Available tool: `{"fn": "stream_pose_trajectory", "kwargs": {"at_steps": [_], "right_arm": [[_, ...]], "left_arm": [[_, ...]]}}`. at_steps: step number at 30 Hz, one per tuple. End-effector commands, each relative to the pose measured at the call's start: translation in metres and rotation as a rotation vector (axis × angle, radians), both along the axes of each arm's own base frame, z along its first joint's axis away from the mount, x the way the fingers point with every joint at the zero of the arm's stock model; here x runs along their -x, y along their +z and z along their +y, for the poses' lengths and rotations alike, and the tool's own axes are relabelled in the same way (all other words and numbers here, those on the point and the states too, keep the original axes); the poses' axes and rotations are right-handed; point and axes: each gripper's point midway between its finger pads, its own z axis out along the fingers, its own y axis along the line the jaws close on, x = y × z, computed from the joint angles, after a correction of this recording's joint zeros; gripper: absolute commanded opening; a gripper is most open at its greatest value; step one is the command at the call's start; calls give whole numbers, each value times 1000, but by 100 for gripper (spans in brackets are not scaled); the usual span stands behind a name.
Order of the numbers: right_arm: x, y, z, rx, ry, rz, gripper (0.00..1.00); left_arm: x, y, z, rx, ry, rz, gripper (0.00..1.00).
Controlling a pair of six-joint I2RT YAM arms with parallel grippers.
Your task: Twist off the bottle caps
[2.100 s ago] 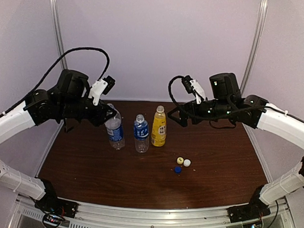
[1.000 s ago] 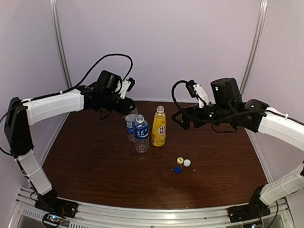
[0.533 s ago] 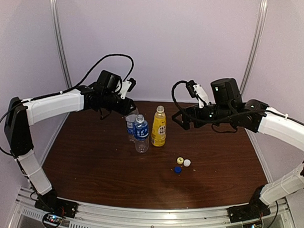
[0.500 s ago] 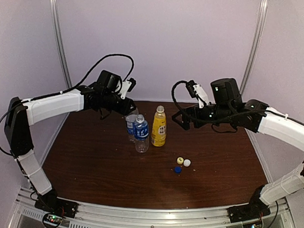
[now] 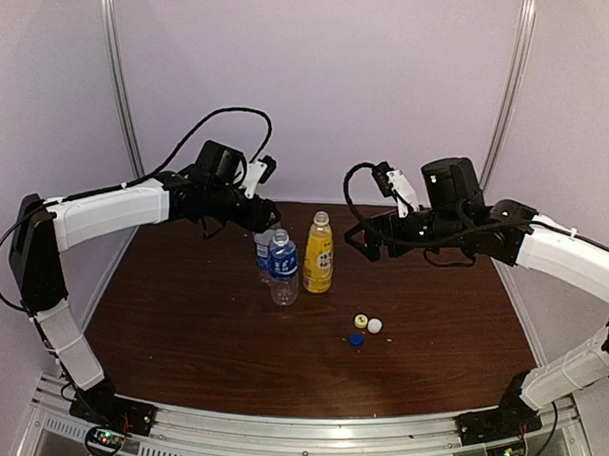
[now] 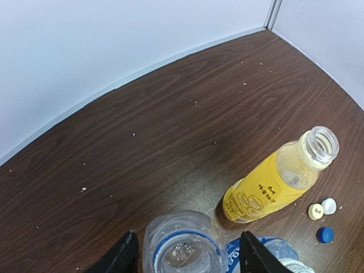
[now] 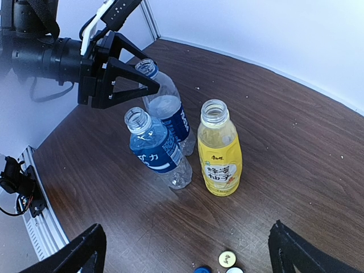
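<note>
Three uncapped bottles stand together on the table. The yellow-orange bottle is on the right, the short clear bottle is in front, and the taller clear bottle is behind it. My left gripper is open, its jaws on either side of the taller bottle with small gaps. My right gripper is open wide and empty, above the table to the right of the yellow-orange bottle. The yellow cap, white cap and blue cap lie loose on the table.
The dark wood table is closed in by pale walls at the back and sides. A metal rail runs along the near edge. The caps also show in the left wrist view, yellow cap beside the white one.
My left arm carried the taller clear bottle right and back, and stood it behind the short bottle. Its jaws now stand apart from it. The right arm has barely moved.
</note>
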Motion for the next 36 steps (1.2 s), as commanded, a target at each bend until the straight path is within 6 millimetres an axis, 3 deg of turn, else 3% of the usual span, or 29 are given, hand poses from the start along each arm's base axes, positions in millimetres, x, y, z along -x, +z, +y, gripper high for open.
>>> {"fn": "stream_pose_trajectory", "kwargs": {"at_steps": [1,7,13,16,22,28,32,36], "right_arm": [[-6,-9,-2,19,-19,-4,100],[-5,-7,-2,15,-20,-2,100],[-9,-6,-7,11,-52,7,100],[-17,-4,-18,-17,-98,3,100],[-38,0,-52,-37,-190,1,100],[-61,-5,-86,-11,-311,12,100],[-73,1,-109,-6,-409,-9,100],[-82,6,-127,8,-484,-24,100]], "left_arm": [[0,22,-7,38,-26,-53,65],[5,44,3,59,7,-94,76],[17,82,27,110,81,-178,84],[29,103,39,141,99,-216,97],[49,127,65,148,132,-257,98],[58,120,91,101,173,-231,98],[62,105,108,44,210,-207,98],[65,104,125,62,244,-214,98]]}}
